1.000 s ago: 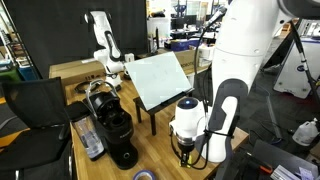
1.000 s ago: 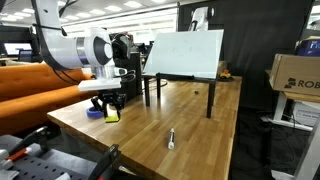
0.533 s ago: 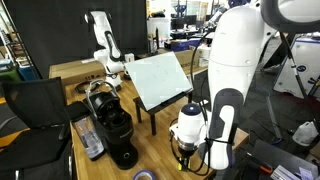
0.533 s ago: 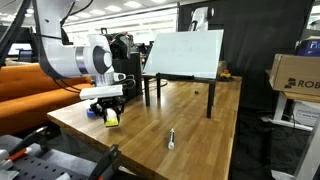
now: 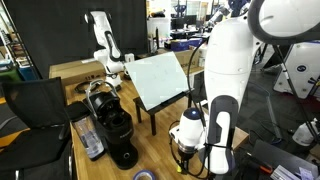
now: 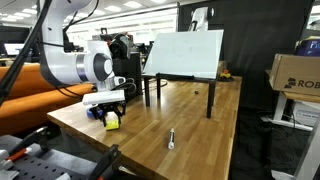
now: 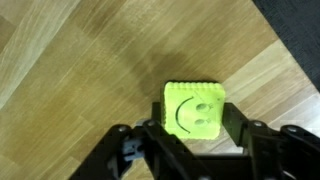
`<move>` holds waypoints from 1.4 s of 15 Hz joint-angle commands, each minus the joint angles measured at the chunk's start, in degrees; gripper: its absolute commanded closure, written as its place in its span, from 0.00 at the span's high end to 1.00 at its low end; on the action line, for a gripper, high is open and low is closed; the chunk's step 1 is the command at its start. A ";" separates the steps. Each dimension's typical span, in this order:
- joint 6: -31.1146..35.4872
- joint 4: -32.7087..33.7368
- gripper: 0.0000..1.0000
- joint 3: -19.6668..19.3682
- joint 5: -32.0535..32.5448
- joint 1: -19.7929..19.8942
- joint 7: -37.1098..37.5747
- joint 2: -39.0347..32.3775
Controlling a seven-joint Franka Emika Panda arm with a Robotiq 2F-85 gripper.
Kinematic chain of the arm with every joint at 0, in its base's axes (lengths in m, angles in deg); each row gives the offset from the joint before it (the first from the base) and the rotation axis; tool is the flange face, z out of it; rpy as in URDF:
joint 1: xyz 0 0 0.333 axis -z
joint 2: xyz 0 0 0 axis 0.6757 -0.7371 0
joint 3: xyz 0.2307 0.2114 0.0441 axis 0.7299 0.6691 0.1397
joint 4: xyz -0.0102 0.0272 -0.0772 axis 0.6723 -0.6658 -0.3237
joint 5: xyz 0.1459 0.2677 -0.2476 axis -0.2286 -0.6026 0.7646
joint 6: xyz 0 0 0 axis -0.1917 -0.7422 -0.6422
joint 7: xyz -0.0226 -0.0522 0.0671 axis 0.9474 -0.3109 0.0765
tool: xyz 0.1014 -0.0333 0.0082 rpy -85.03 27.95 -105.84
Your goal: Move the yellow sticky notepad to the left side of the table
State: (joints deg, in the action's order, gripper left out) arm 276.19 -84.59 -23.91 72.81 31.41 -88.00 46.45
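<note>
- Releasing the yellow sticky notepad (image 7: pixel 193 110), the fingers (image 7: pixel 150 140) are opening at two opposite edges of it in the wrist view.
- A smiley face on the pad's top faces the wrist camera.
- In an exterior view the pad (image 6: pixel 111 119) sits under the wrist, low over the wood-plank surface (image 6: pixel 190 120), near a corner; whether it touches the wood I cannot tell.
- A white board (image 6: pixel 185 55) stands farther back, well apart.
- A marker pen (image 6: pixel 170 138) lies apart from the pad.
</note>
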 commanded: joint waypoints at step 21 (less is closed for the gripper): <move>-44.49 3.52 1.00 -4.84 -0.17 6.78 20.26 33.51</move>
State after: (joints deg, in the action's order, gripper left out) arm 231.71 -81.12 -32.57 72.46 34.35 -67.80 80.00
